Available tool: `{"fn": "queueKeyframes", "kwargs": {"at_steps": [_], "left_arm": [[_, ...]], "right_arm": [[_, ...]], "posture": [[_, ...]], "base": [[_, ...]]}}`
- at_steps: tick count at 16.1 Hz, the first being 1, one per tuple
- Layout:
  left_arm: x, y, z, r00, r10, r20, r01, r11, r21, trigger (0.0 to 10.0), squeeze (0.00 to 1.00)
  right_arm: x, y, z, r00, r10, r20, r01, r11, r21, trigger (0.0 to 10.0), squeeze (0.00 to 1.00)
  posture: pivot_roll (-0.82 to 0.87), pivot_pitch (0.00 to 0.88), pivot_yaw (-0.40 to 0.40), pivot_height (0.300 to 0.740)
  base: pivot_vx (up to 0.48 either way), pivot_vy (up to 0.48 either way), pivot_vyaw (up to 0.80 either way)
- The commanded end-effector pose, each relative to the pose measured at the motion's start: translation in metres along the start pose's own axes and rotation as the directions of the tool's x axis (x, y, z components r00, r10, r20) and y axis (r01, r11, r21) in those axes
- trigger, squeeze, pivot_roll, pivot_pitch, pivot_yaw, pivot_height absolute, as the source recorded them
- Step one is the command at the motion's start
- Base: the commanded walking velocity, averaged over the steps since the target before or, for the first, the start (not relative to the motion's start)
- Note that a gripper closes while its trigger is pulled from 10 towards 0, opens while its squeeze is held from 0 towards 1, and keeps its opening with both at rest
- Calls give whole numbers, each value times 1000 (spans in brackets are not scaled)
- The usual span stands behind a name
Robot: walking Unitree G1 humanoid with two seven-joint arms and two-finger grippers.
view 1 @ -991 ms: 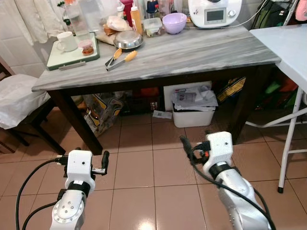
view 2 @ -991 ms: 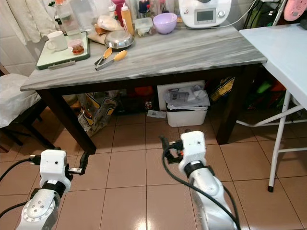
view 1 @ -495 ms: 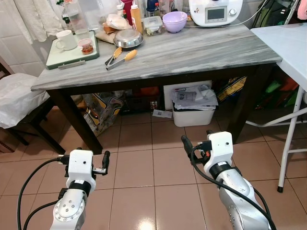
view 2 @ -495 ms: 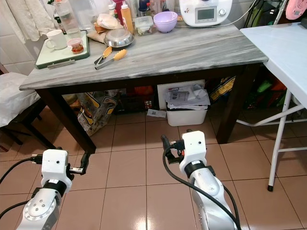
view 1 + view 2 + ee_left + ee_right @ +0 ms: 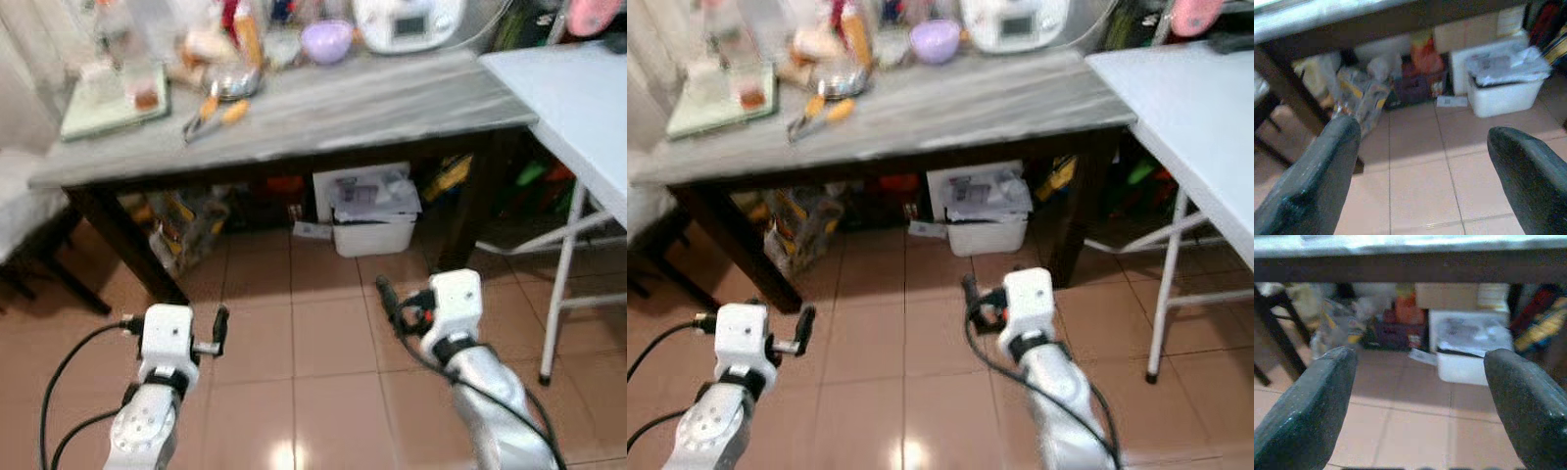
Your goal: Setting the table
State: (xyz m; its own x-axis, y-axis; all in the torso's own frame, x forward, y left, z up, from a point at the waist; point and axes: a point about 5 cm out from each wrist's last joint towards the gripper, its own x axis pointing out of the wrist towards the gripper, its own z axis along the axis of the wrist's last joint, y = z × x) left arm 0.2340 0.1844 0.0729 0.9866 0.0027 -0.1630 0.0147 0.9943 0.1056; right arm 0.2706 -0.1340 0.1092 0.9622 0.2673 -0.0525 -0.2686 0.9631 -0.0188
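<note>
Two silver robot arms reach forward and low from the bottom of the head camera's view, each ending in a white wrist block trailing black cables. The left gripper (image 5: 1425, 161) sits on the left, its two black fingers (image 5: 1317, 181) spread wide apart with nothing between them; the head view is blurred, and there the fingers read as a short dark shape pointing ahead. The right gripper (image 5: 1420, 396) sits on the right at about the same height, its fingers (image 5: 1528, 401) likewise spread wide and empty.
</note>
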Motion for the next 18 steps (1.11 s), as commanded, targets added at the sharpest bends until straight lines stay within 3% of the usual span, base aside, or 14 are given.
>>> {"fn": "queueKeyframes", "kwargs": {"at_steps": [1,18], "left_arm": [[-1,4,-2,1000,13,-9,-13,1000,6,10000,0],[3,1,-4,1000,-3,-8,3,1000,5,10000,0]], "right_arm": [[0,3,1,1000,8,1,-8,1000,0,10000,0],[1,1,3,1000,13,7,-13,1000,-13,10000,0]], "posture": [[-209,113,123,740],[-215,101,117,740]], "base": [[0,-368,0],[0,-342,0]]}}
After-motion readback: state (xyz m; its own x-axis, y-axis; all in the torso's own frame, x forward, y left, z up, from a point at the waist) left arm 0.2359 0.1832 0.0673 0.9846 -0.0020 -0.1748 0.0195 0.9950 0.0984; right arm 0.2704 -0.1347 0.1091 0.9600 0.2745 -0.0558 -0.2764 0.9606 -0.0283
